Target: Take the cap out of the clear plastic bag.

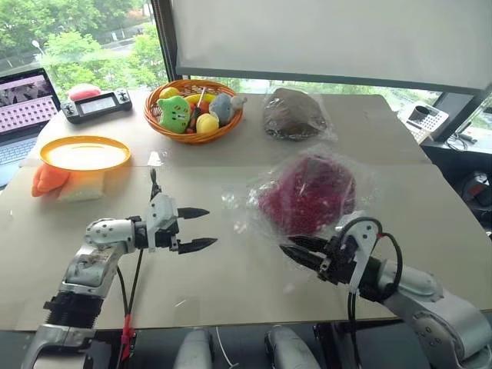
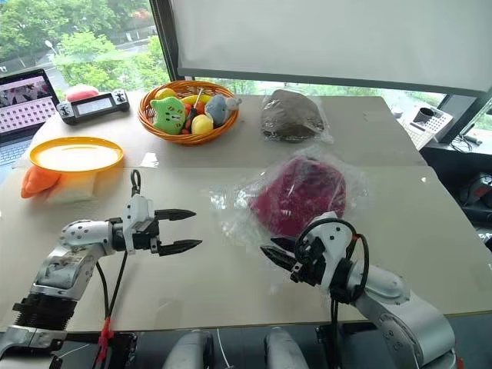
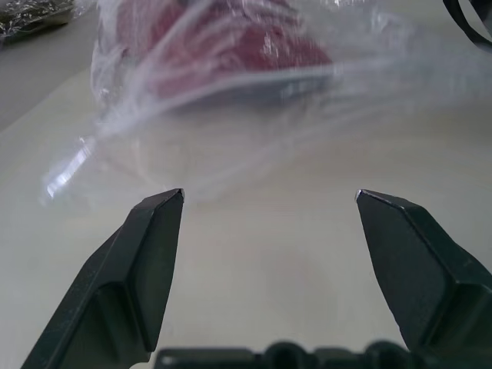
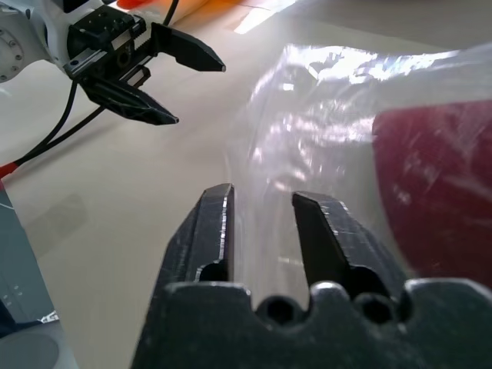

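We count two grippers and two caps, each in its own clear plastic bag. Our left gripper (image 1: pixel 204 228) hovers above the table (image 1: pixel 231 284) with its two fingers spread wide and empty. To its right, apart from it, lies the clear plastic bag (image 1: pixel 254 201) with the dark red cap (image 1: pixel 307 194) still inside. Our right gripper (image 2: pixel 275 254) sits at the bag's near edge, jaws partly parted; in the right wrist view a fold of film lies between its fingers (image 4: pixel 211 231), not clamped.
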Robot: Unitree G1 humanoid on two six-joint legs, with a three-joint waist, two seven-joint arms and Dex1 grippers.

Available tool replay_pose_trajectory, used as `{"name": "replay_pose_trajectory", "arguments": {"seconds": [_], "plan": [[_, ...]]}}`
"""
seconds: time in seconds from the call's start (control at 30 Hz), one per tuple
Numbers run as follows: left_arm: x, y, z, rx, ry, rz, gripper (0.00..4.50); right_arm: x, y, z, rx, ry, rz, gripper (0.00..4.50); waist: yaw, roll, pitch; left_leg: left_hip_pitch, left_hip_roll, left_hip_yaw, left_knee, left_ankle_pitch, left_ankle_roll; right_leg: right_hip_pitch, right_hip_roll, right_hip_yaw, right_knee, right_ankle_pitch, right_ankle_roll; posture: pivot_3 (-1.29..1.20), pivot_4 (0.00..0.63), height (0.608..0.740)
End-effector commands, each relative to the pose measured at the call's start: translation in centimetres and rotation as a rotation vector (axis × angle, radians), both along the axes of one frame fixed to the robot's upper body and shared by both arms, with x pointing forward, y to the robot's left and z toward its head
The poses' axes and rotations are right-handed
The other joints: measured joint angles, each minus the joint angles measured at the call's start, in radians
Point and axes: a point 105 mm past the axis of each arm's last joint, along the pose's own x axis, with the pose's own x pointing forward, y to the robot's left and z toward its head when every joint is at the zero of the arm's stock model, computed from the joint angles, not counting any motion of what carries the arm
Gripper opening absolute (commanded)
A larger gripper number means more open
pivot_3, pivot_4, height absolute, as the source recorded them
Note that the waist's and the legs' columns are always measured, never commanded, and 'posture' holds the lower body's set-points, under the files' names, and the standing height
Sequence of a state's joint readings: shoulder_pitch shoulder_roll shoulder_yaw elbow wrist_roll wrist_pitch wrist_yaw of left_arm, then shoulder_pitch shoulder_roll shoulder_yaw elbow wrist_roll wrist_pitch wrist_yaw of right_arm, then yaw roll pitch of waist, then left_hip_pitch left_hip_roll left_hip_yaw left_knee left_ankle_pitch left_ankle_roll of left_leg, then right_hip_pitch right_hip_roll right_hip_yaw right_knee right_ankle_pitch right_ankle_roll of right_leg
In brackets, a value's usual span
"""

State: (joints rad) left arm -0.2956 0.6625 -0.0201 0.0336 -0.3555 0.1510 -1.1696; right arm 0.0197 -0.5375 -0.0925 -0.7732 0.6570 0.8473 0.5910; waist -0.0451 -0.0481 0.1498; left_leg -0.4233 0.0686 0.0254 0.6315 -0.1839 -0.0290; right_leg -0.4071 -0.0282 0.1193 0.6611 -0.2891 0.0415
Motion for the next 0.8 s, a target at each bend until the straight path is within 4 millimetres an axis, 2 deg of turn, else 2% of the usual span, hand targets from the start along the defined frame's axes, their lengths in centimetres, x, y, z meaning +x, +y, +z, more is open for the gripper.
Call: {"name": "replay_pose_trajectory", "arguments": {"seconds": [0.03, 0.17, 0.3, 0.4, 0.5, 0.67, 0.73, 0.8], "plan": [[0.2, -0.2, 0.8, -0.004, -0.04, -0.008, 3.85, -0.2, 0.1, 1.0, 0.014, -0.048, 0.022, 3.23, 0.001, 0.0, 0.0, 0.0, 0.0, 0.0, 0.0, 0.0, 0.0, 0.0, 0.0, 0.0, 0.0, 0.0, 0.0, 0.0, 0.15, 0.74], [0.3, -0.1, 0.9, -0.005, -0.041, -0.006, 3.85, 0.5, 1.0, 0.9, -0.009, -0.074, 0.022, 4.48, -0.001, 0.0, 0.0, 0.0, 0.0, 0.0, 0.0, 0.0, 0.0, 0.0, 0.0, 0.0, 0.0, 0.0, 0.0, 0.0, 0.15, 0.74], [0.4, -0.1, 0.8, -0.005, -0.039, -0.005, 3.85, 2.0, 4.6, 0.9, 0.027, -0.083, 0.062, 4.48, -0.005, 0.0, 0.0, 0.001, 0.0, 0.0, 0.001, 0.0, 0.0, 0.0, 0.001, 0.0, 0.002, 0.0, 0.0, 0.0, 0.15, 0.74], [0.4, -0.2, 0.8, -0.006, -0.038, -0.005, 3.85, 4.9, 6.5, -1.4, -0.097, -0.07, -0.003, 4.48, -0.007, 0.0, 0.0, 0.001, 0.001, -0.001, 0.001, 0.0, 0.0, 0.0, 0.002, 0.001, 0.003, 0.0, 0.0, 0.0, 0.15, 0.74], [0.4, -0.1, 0.9, -0.007, -0.04, -0.002, 3.85, 5.8, 8.1, -3.1, -0.196, -0.087, 0.008, 4.48, 0.002, 0.0, 0.0, 0.0, 0.0, 0.0, 0.002, 0.0, 0.0, 0.0, 0.001, 0.001, 0.003, 0.002, -0.003, 0.0, 0.15, 0.74], [0.2, 0.0, 1.0, -0.007, -0.042, 0.003, 3.85, 7.4, 7.2, -4.7, -0.432, -0.201, -0.042, 4.48, 0.006, 0.0, 0.0, -0.004, 0.0, 0.0, 0.002, 0.0, 0.0, -0.004, 0.001, 0.0, 0.002, 0.003, -0.005, 0.0, 0.15, 0.74], [0.1, 0.1, 1.1, -0.008, -0.042, 0.006, 3.85, 7.9, 6.3, -4.4, -0.516, -0.263, -0.07, 4.48, 0.006, 0.0, 0.0, -0.004, 0.0, 0.0, 0.002, 0.0, 0.0, -0.004, 0.001, 0.0, 0.002, 0.003, -0.005, 0.0, 0.15, 0.74], [-0.1, 0.2, 1.1, -0.01, -0.04, 0.008, 3.85, 8.4, 5.0, -3.0, -0.6, -0.375, -0.124, 4.48, 0.008, 0.0, 0.0, -0.004, 0.0, 0.0, 0.002, 0.0, 0.0, -0.004, 0.001, 0.0, 0.003, 0.003, -0.005, 0.0, 0.15, 0.74]]}}
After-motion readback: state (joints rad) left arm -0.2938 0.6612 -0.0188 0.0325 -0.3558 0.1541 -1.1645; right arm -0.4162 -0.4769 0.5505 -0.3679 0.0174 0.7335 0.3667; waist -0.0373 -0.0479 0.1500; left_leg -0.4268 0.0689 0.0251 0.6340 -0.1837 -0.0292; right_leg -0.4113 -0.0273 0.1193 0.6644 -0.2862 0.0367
